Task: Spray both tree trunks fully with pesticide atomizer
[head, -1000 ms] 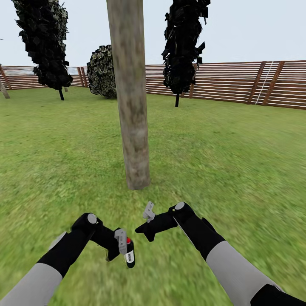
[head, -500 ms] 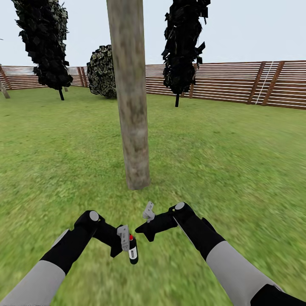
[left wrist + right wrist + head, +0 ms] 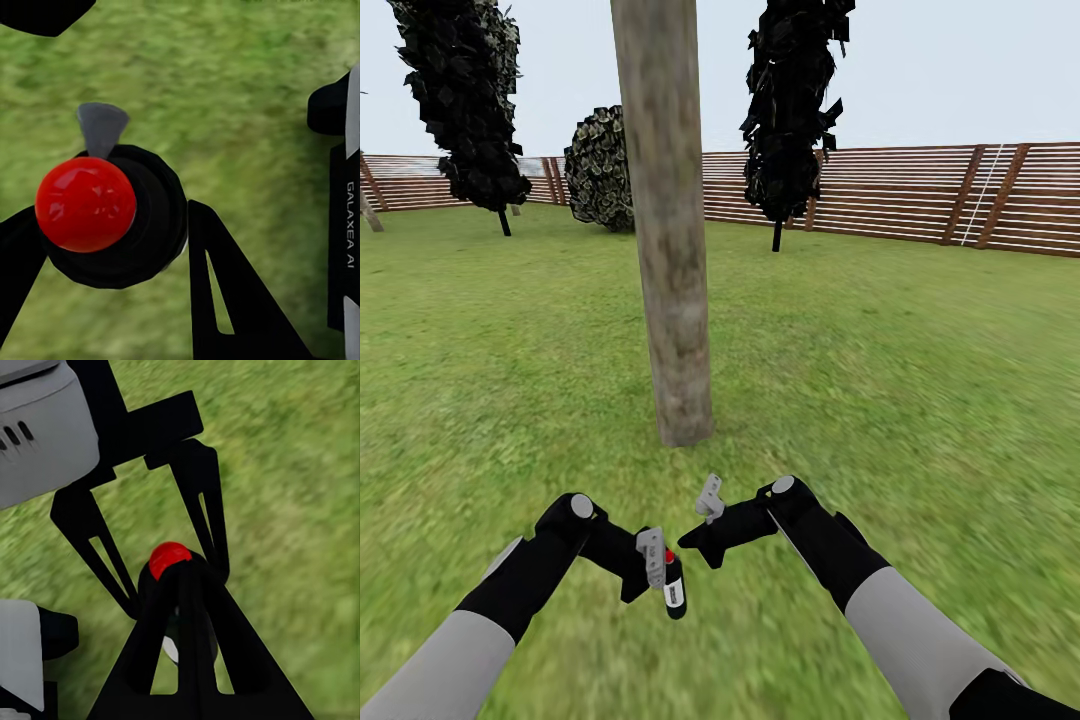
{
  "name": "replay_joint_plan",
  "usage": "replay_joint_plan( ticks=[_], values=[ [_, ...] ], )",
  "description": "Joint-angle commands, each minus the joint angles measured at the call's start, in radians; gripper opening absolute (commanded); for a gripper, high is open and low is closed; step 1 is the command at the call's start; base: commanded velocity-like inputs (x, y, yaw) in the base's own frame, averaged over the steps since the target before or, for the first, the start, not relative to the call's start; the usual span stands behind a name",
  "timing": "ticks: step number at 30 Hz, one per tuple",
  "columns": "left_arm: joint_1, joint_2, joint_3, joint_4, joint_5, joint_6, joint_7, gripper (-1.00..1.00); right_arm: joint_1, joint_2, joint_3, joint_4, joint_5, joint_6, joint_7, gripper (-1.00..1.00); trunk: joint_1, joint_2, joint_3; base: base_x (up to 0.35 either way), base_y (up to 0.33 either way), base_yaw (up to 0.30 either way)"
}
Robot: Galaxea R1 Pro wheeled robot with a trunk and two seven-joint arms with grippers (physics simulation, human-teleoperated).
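A thick mottled beige-grey tree trunk (image 3: pixel 675 250) rises from the lawn straight ahead, its base just beyond my hands. My left gripper (image 3: pixel 657 562) is shut on the pesticide atomizer (image 3: pixel 674 590), a small black sprayer with a red top and a white patch, held low over the grass. The left wrist view looks down on its red cap (image 3: pixel 85 202) and grey nozzle (image 3: pixel 101 127), between black fingers (image 3: pixel 225 300). My right gripper (image 3: pixel 709 498) hovers just right of and above the atomizer, jaws together and holding nothing. The right wrist view has its closed tips (image 3: pixel 180 585) in front of the red cap (image 3: pixel 169 556).
Green lawn spreads all around. A brown slatted fence (image 3: pixel 920 195) runs along the back. Two black narrow conifers (image 3: pixel 465 100) (image 3: pixel 790 110) and a round dark bush (image 3: pixel 600 170) stand near the fence. My right arm (image 3: pixel 345 225) shows beside the left gripper.
My left gripper has shifted slightly right and up with the atomizer, closer to the right gripper. The right arm and the camera have stayed still.
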Motion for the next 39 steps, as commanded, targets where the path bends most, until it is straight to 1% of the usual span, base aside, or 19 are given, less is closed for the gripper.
replay_joint_plan(
  ticks=[1, 18, 23, 25, 38, 39],
  values=[
    [-0.001, 0.000, -0.002, -0.002, -0.002, 0.011, -0.004, -1.00, 0.000, 0.000, -0.001, -0.001, 0.005, 0.007, 0.005, -1.00, 0.000, 0.000, -0.001, 0.000, 0.000, 0.000],
    [-0.001, -0.001, -0.002, -0.004, 0.002, 0.010, -0.005, -1.00, 0.000, 0.000, -0.001, -0.001, 0.005, 0.007, 0.005, -1.00, 0.000, 0.000, -0.001, 0.000, 0.000, 0.000],
    [-0.001, -0.015, -0.002, -0.004, 0.001, 0.010, -0.004, -1.00, 0.000, 0.000, -0.001, -0.001, 0.005, 0.007, 0.005, -1.00, 0.000, 0.000, -0.001, 0.000, 0.000, 0.000],
    [-0.002, -0.016, -0.001, -0.003, 0.001, 0.010, -0.004, -1.00, 0.000, 0.000, -0.001, -0.001, 0.005, 0.007, 0.004, -1.00, 0.000, 0.000, -0.001, 0.000, 0.000, 0.000],
    [-0.002, -0.007, 0.004, -0.002, 0.000, 0.009, -0.005, -1.00, 0.000, 0.000, -0.001, -0.001, 0.005, 0.007, 0.005, -1.00, 0.000, 0.000, -0.001, 0.000, 0.000, 0.000],
    [-0.002, -0.011, 0.005, -0.003, 0.000, 0.008, -0.025, -1.00, 0.000, 0.000, -0.001, -0.001, 0.005, 0.007, 0.005, -1.00, 0.000, 0.000, -0.001, 0.000, 0.000, 0.000]
  ],
)
